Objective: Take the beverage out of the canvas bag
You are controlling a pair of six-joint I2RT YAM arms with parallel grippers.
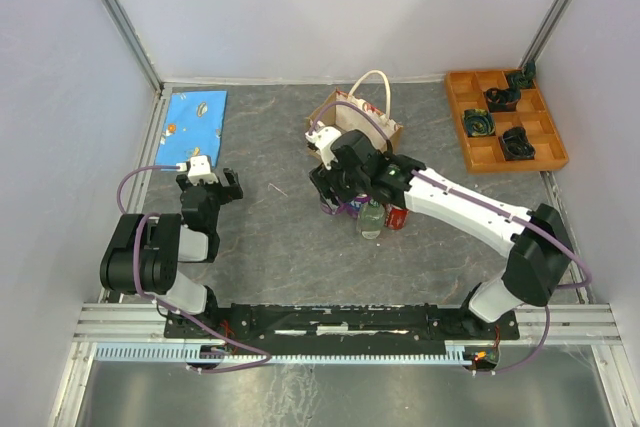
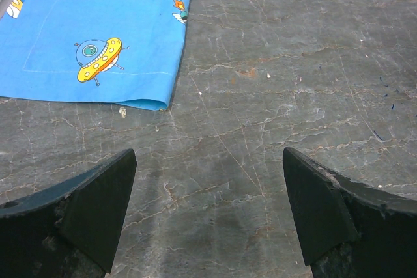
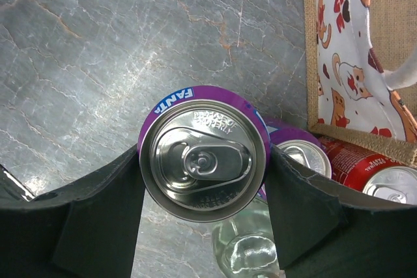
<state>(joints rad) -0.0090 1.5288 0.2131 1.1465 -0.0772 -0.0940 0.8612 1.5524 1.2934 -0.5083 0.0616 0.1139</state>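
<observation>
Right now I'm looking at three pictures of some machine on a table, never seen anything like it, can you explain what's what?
These are two robot arms bolted at the near edge of a table. The wide picture looks down from above; the other two come from cameras on each wrist, so the dark wedges are that arm's own fingers. The right gripper is clamped on a purple Fanta can near the canvas bag, with a red can, a second purple can and a clear bottle nearby. The left gripper is open and empty near a blue cartoon cloth. An orange tray with dark items sits at the far right.
</observation>
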